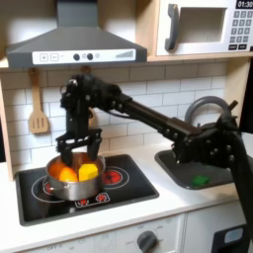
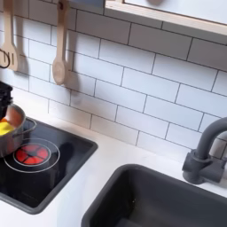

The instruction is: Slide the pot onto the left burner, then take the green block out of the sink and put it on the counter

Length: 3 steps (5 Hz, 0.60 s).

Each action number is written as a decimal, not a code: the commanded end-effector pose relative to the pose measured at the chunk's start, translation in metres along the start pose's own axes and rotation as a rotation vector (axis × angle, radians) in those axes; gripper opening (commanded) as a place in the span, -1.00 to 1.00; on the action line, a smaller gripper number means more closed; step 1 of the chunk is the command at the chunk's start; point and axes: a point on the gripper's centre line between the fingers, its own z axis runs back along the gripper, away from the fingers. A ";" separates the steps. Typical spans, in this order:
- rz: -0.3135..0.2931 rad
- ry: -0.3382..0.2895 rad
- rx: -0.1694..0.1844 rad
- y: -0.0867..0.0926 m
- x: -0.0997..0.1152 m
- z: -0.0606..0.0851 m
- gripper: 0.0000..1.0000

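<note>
Pot (image 1: pixel 73 176) sits on left burner, hand (image 1: pixel 77 151) spread just above it; green block (image 1: pixel 201 180) in sink (image 1: pixel 178 168).

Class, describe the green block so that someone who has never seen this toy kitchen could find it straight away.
Start in the first exterior view at the dark grey sink with its arched faucet, on that view's right beside the black cooktop. Inside the basin, near its front edge, lies the green block. It is a small bright green cube, the only vivid colour against the dark basin.
</note>
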 end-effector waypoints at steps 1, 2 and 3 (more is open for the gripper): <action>-0.062 -0.055 -0.056 -0.029 -0.012 0.028 1.00; -0.079 -0.051 -0.075 -0.037 -0.024 0.031 1.00; -0.129 -0.050 -0.077 -0.049 -0.039 0.032 1.00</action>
